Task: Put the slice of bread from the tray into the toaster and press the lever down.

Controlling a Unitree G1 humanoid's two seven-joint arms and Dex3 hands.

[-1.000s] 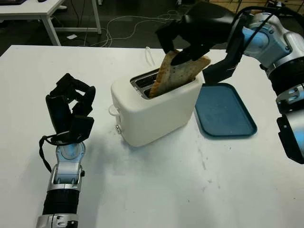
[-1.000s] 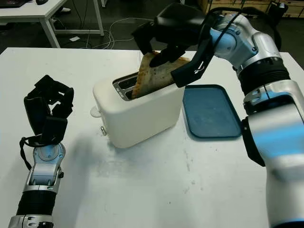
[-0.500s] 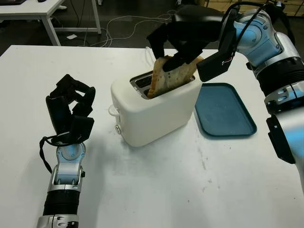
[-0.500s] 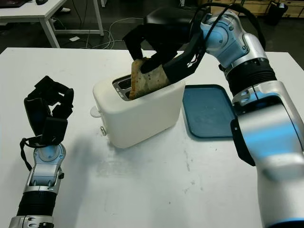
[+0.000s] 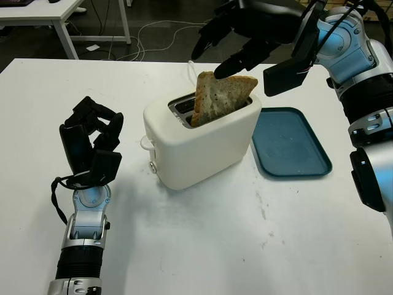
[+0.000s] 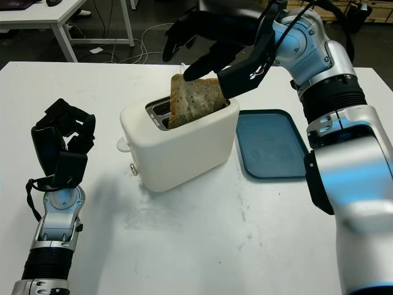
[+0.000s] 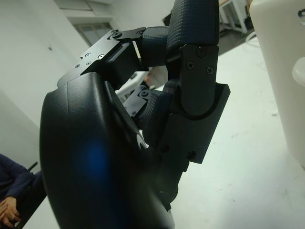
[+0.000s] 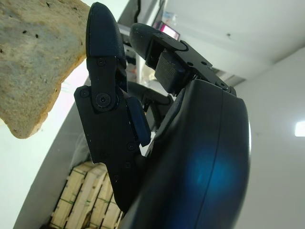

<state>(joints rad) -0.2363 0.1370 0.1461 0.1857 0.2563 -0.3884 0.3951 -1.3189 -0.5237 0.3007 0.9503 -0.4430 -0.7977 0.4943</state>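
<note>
Nearest the robot, the left hand [image 5: 91, 147] stands upright above the white counter [image 5: 202, 246] on the left side, its fingers curled in on themselves and holding nothing; it sits well apart from the work, parked where it cannot get in the way of the toaster. Further in, the white two-slot toaster [image 5: 199, 141] stands on the counter at an angle, with its lever knob [image 5: 146, 142] on the end face turned towards the left hand, which would suit a press from that side, though that is only a judgement. The lever appears to be up and not yet pressed. The slice of bread [image 5: 218, 97] stands tilted in the nearer slot, its lower part inside and most of its upper half sticking out above the toaster top, leaning towards the tray side; it looks as if it needs to settle or be nudged deeper before the lever goes down. Just beside the toaster on the right lies the blue tray [image 5: 290, 145], now bare, flat on the counter. Farthest back, the right hand [image 5: 236, 37] hovers above the slice, open and gripping nothing, its fingertips just above the crust and apparently clear of it.
</note>
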